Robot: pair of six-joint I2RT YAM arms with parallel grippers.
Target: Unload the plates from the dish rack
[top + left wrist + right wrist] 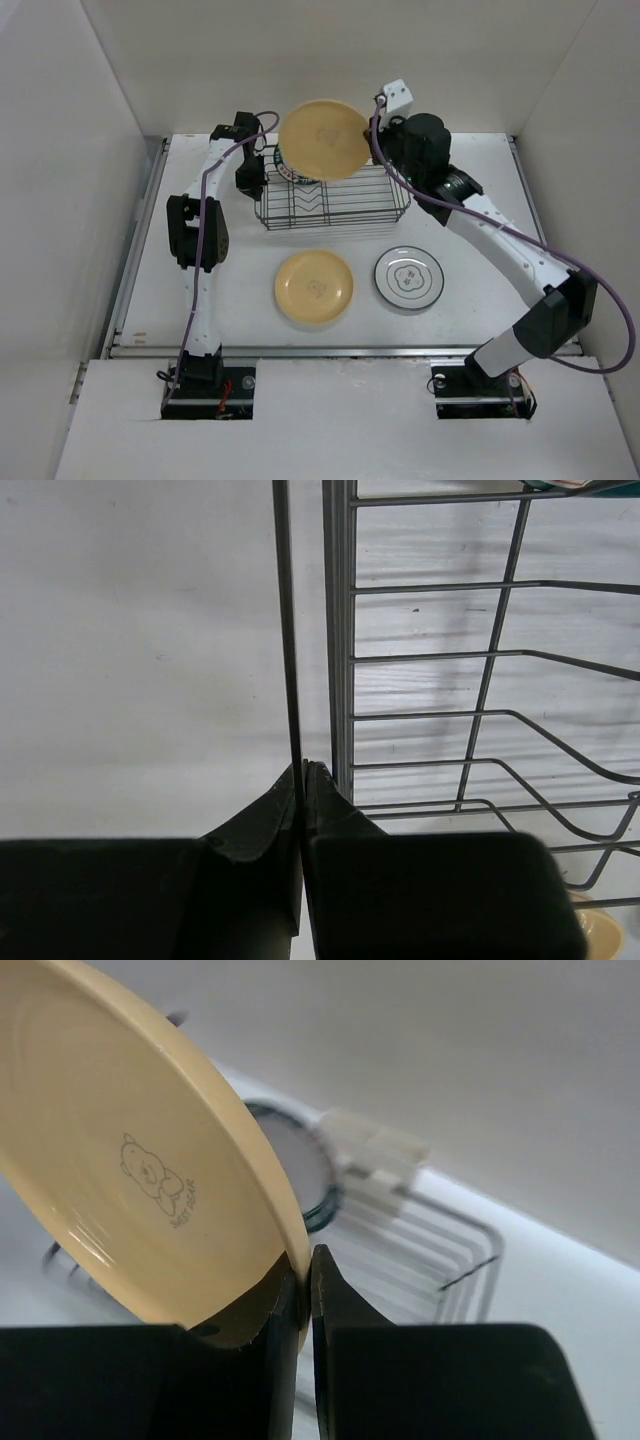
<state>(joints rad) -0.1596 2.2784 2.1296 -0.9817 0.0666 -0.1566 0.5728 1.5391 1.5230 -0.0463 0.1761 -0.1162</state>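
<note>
At the left, the left gripper (250, 176) is shut on a thin rim wire at the left end of the rectangular dark wire dish rack (340, 222), apparently to steady it. Just inside that end, at the far corner, a round white plate with a green rim (290, 1160) stands on edge beside a small white holder (375, 1155). This plate is nearer the left arm, which is occupied. Above it, seemingly free of the wires, a round cream-yellow plate with a small bear mark (322, 138) hangs tilted. The right gripper (374, 132) is clamped on this plate's right-hand rim, so the whole disc reaches leftward from the jaws. On the table, on the near side of the rack, a round yellow plate (314, 287) lies flat, and to its right a round white plate with a dark rim (409, 277). The next move likely depends on that leftward overhang: the right arm must bring the disc toward the near side, level it, and avoid both unloaded plates.
</note>
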